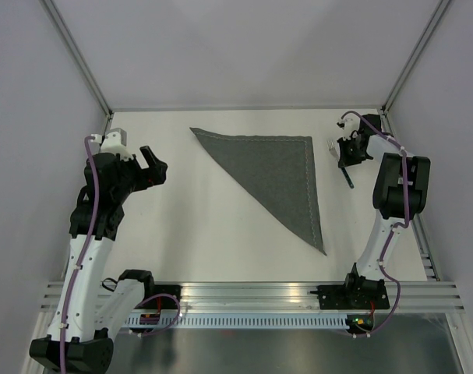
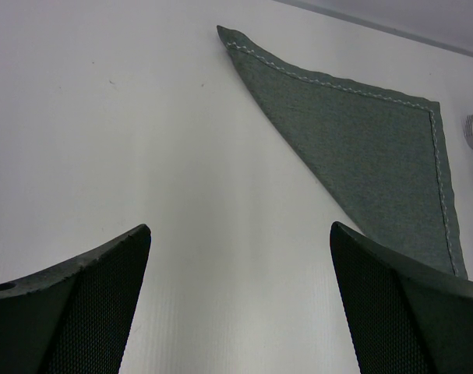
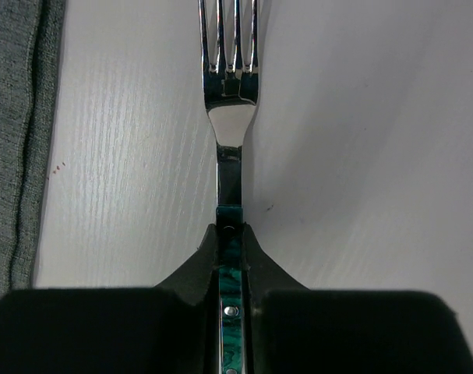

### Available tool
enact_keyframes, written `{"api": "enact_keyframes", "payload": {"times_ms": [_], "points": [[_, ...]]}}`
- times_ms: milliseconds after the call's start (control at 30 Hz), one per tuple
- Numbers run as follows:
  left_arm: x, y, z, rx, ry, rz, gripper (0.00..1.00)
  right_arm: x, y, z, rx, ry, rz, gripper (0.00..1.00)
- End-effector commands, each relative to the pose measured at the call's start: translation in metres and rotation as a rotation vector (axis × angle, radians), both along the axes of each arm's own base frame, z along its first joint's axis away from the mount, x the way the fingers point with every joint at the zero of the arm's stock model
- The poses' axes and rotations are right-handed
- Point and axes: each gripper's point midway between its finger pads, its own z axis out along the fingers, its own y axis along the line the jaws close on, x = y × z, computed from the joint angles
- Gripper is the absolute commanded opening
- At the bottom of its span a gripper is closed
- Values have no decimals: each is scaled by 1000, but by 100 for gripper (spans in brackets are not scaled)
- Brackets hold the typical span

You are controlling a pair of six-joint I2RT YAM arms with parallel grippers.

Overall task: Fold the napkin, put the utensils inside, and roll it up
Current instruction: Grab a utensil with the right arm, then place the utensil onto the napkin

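One fold is done on the napkin point(image 1: 279, 171); the fork point(image 3: 230, 117) is clamped in the right tool point(image 3: 231, 234), the left tool point(image 2: 238, 234) is spread apart; placing and rolling remain

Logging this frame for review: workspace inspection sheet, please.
Surface: white table, flat.
Job's things: napkin folded to a triangle, lying flat; fork right of it.
Clutter: nothing seen.
Grippers: left gripper open over bare table; right gripper shut on fork handle.
Cables: purple cables run along both arms, none seen snagged.
Surroundings: grey walls, metal corner posts, rail at near edge.
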Motion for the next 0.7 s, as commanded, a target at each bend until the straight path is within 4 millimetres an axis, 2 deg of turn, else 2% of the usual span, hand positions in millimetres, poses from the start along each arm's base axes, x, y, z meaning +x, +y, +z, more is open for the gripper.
{"api": "enact_keyframes", "payload": {"times_ms": [0,33,67,133,167,233,267,333,367,400,467,533,567,633,667], "points": [[6,-3,8,-22,-34,-12,100,-8,1,-2,-10,41,3,8],[6,-4,7,-22,-31,-13,100,-6,2,5,-3,31,4,3],[7,-4,8,-22,-33,-15,100,2,3,22,2,-3,-1,0],[7,-3,7,-21,-30,-12,100,2,7,38,15,-5,-5,1],[7,-4,7,-21,-31,-12,100,4,14,58,16,-27,4,0],[7,-3,7,-20,-31,-10,100,5,23,78,14,-58,13,1],[7,-3,9,-20,-36,-9,100,4,35,93,6,-81,28,0],[7,-3,9,-20,-34,-6,100,0,50,105,2,-95,51,0],[7,-3,11,-22,-39,-6,100,-3,67,115,1,-105,80,0],[7,-3,10,-23,-39,-8,100,-6,74,118,12,-104,82,0],[8,-4,11,-27,-37,-10,100,-15,113,126,28,-103,156,0],[7,-4,13,-32,-39,-9,100,-20,134,128,42,-97,177,0],[8,-5,14,-34,-40,-10,100,-24,156,130,49,-95,215,0],[7,-5,14,-39,-38,-10,100,-27,177,128,67,-82,222,0],[7,-5,18,-41,-44,-11,100,-29,196,125,77,-72,248,0]]}}
